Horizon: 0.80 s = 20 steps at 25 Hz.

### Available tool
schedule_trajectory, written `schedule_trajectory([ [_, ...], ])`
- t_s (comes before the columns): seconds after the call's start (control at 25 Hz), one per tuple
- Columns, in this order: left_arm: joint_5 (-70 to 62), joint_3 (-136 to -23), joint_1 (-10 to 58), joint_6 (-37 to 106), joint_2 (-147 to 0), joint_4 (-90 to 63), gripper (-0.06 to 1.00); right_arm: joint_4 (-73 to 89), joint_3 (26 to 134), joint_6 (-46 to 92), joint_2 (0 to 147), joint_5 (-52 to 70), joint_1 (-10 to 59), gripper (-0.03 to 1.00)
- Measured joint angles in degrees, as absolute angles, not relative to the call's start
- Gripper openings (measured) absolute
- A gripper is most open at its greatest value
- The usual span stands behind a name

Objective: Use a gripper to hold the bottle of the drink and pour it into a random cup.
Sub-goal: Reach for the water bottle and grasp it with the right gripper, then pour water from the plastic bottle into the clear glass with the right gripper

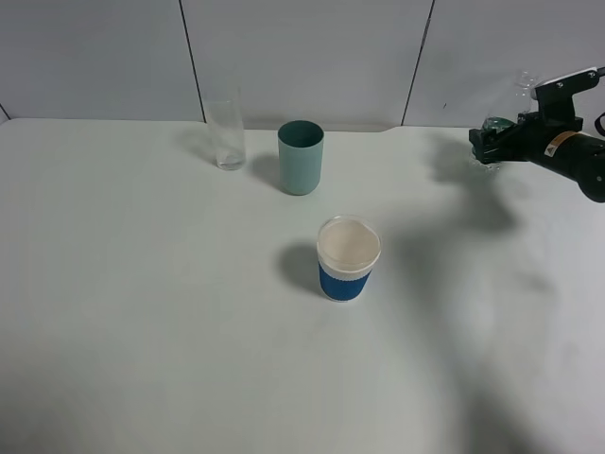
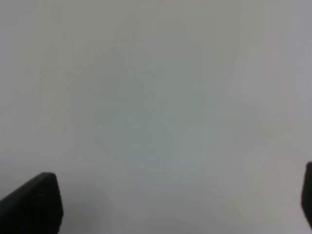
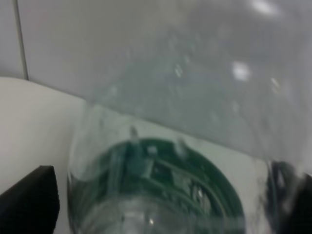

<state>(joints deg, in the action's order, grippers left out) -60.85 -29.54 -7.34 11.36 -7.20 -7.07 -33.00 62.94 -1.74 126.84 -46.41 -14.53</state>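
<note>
My right gripper hangs above the table's far right corner, shut on the bottle of the drink. The bottle's clear ribbed top rises toward the wall. In the right wrist view the bottle fills the space between the two black fingers, its dark green label showing. The cup, white with a blue band, stands upright near the table's middle, well to the left of and nearer than the bottle. My left gripper shows only in its wrist view, open over bare white surface.
A teal-green tumbler and a tall clear glass stand at the back of the white table, left of the cup. A grey panelled wall runs behind the table.
</note>
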Motion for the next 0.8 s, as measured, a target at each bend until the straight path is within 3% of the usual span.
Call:
schedule_trajectory([
  [0.2, -60.9, -29.5, -7.3, 11.4, -7.2, -7.1, 0.99, -33.1, 63.7, -1.7, 128.1, -46.2, -14.2, 0.77],
  [0.4, -60.9, -29.5, -7.3, 11.4, -7.2, -7.0, 0.99, -33.1, 63.7, -2.2, 128.3, -46.2, -14.2, 0.56],
  [0.8, -60.9, -29.5, -7.3, 11.4, -7.2, -7.0, 0.99, -33.2, 63.7, -8.0, 128.4, -46.0, -14.2, 0.56],
])
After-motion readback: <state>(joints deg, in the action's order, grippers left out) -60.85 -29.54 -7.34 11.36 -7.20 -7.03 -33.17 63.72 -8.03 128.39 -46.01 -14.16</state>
